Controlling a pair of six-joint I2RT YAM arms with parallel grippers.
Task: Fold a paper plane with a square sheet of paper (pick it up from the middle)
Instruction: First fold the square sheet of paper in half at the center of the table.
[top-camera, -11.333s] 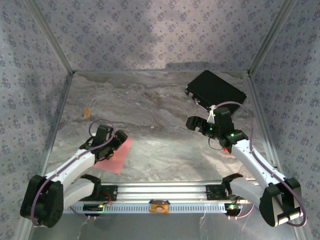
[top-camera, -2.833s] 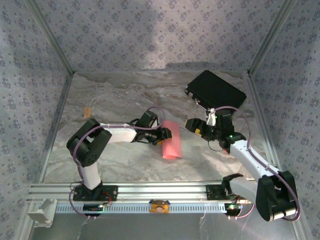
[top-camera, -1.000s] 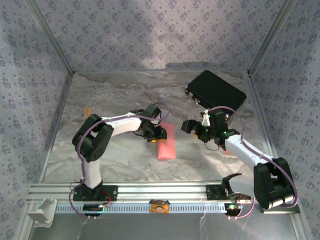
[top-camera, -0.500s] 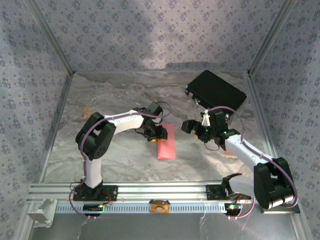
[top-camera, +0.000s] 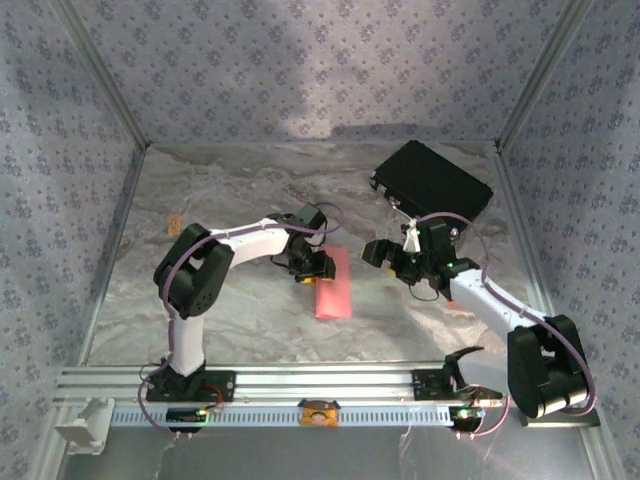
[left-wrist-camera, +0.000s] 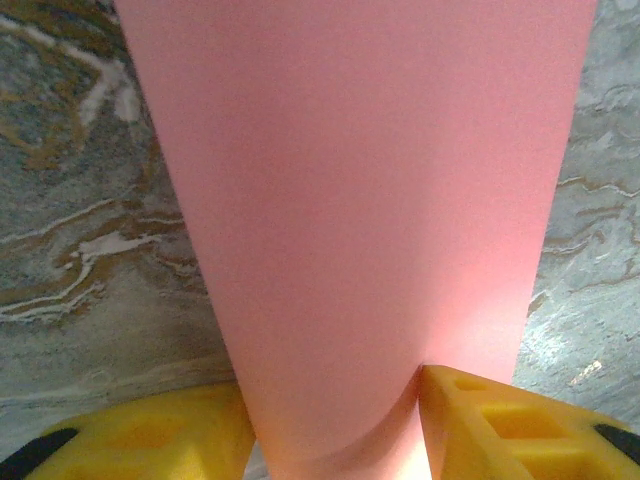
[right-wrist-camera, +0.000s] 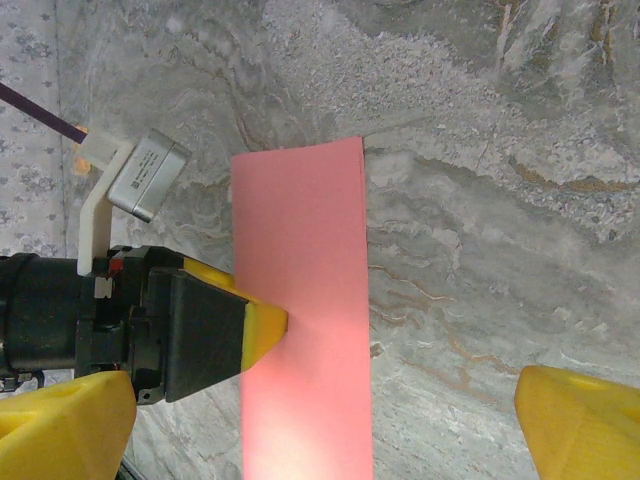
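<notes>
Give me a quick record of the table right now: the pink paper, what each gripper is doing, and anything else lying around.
paper: the square sheet of paper shows as a narrow pink rectangle lying mid-table; no pointed dart shape yet
left gripper: part open low over the sheet, with the paper between its yellow fingers
right gripper: open, just right of the sheet, not touching it
other items: black case at far right; small orange tag at far left
surface: marbled table
</notes>
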